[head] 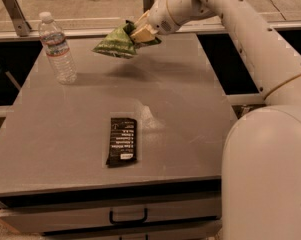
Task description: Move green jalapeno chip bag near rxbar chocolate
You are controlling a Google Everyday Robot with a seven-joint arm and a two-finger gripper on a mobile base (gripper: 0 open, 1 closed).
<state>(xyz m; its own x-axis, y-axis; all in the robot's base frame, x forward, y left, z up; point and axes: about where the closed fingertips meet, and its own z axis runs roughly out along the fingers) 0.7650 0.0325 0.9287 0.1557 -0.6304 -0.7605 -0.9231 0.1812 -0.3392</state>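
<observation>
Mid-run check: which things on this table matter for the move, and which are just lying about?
Part of the job:
- green jalapeno chip bag, held in the air by the gripper over the far side of the table
- rxbar chocolate, flat near the front edge

Just lying about:
- water bottle, upright, far left

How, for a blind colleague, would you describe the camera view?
The robot's hand holds the green jalapeno chip bag aloft over the grey table. The rxbar chocolate lies near its front edge; a water bottle stands far left.
</observation>
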